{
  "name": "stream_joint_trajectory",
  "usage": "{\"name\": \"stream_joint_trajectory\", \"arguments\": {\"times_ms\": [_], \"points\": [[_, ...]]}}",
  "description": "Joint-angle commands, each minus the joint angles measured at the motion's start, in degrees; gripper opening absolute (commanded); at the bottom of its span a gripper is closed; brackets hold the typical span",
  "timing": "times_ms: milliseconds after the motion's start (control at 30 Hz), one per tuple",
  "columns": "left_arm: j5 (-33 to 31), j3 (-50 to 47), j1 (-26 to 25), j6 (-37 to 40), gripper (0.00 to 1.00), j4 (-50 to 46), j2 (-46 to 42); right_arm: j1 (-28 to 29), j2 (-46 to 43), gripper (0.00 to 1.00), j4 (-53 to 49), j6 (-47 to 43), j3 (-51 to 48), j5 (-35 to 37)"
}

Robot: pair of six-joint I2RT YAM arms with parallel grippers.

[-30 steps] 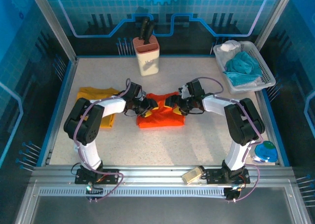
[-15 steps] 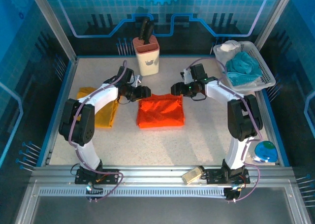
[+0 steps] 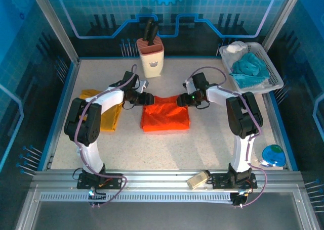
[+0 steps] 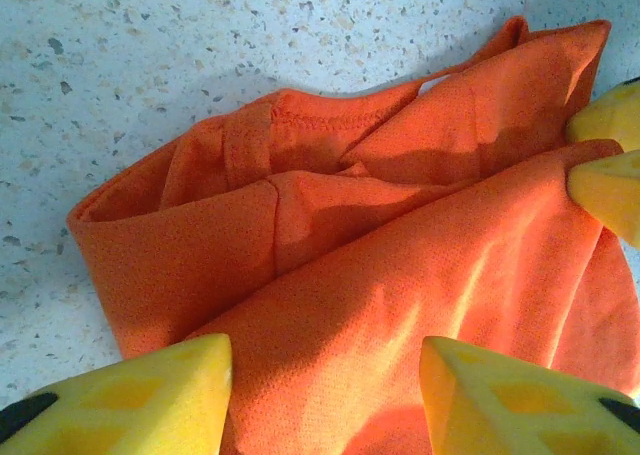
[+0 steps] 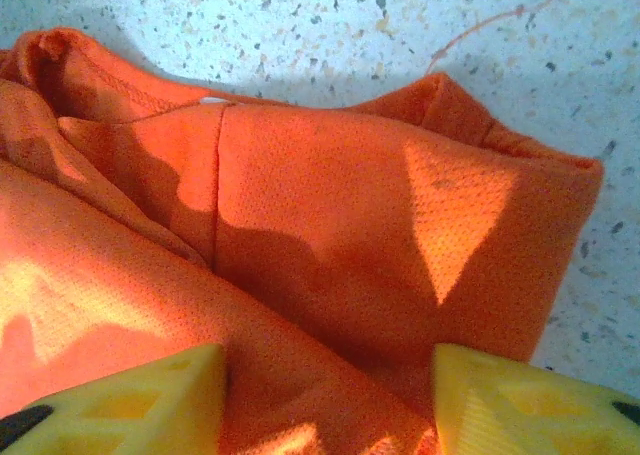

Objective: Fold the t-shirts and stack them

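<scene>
Both arms are reaching to the far edge of the orange t-shirt (image 3: 165,113), which is lying folded into a rough rectangle at the middle of the table (image 3: 212,139). The left gripper (image 3: 147,98) is sitting at the shirt's far left corner and the right gripper (image 3: 180,100) at its far right corner. From above, the fingertips are blending into the dark wrist housings, so the jaw spacing is hard to read there.

In the left wrist view, the left gripper's yellow fingers (image 4: 150,395) are standing partly apart, straddling loose orange folds. Their bases are being cut off by the lower edge. In the right wrist view, the right gripper's yellow fingers (image 5: 530,405) are likewise standing partly spread over a hemmed corner. Whether either pair is pressing on the fabric cannot be told.

The mustard yellow t-shirt (image 3: 107,120) is lying to the left, apart from the orange one and partly covered by the left arm.

The table is showing a speckled off-white surface. A knife block (image 3: 151,58) is standing at the far centre. A white basket (image 3: 276,78) at the far right is holding a teal cloth (image 3: 250,68) and a white cloth (image 3: 235,48). Blue translucent panels (image 3: 30,63) are enclosing the cell.
</scene>
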Motion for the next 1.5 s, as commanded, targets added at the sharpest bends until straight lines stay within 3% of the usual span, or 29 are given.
{"name": "stream_joint_trajectory", "arguments": {"times_ms": [0,133,267,433,533,900,1167,1333,1367,1467], "points": [[-0.4,-1.4,-0.5,1.6,0.47,0.9,0.1,0.5,-1.6,0.48,1.5,-0.7,-0.9,-1.0],[-0.3,-1.7,-0.9,1.0,0.44,0.4,-0.6,0.5,-2.1,0.34,1.6,0.2,-1.1,-1.0],[-1.4,-1.3,-1.7,1.7,0.44,-0.4,-0.6,0.5,-3.2,0.30,2.1,0.6,-1.5,-0.5],[-8.0,-0.9,-1.4,2.4,0.62,-1.7,-1.8,0.5,-3.9,0.23,1.9,0.4,-1.2,-0.5],[-8.4,-0.6,-0.6,2.3,0.64,-1.7,-2.1,0.5,-3.7,0.16,1.8,0.5,-1.2,0.0],[-2.4,-0.4,-0.4,4.4,0.56,2.9,2.2,0.0,-2.8,0.08,2.0,0.9,-1.2,0.0],[-2.8,0.5,-0.4,5.2,0.53,3.7,4.3,-0.4,-2.6,0.06,2.5,1.3,-1.5,-0.6],[-2.0,0.8,-0.4,4.9,0.41,3.6,4.6,-0.6,-2.6,0.04,2.6,1.7,-1.4,-1.2],[-1.7,0.8,-0.4,4.7,0.35,3.5,4.4,-0.6,-2.7,0.03,2.5,1.9,-1.4,-1.4],[-0.6,0.8,-0.4,4.1,0.03,2.6,2.5,-0.6,-3.2,0.00,1.2,2.4,-0.6,-2.3]]}}
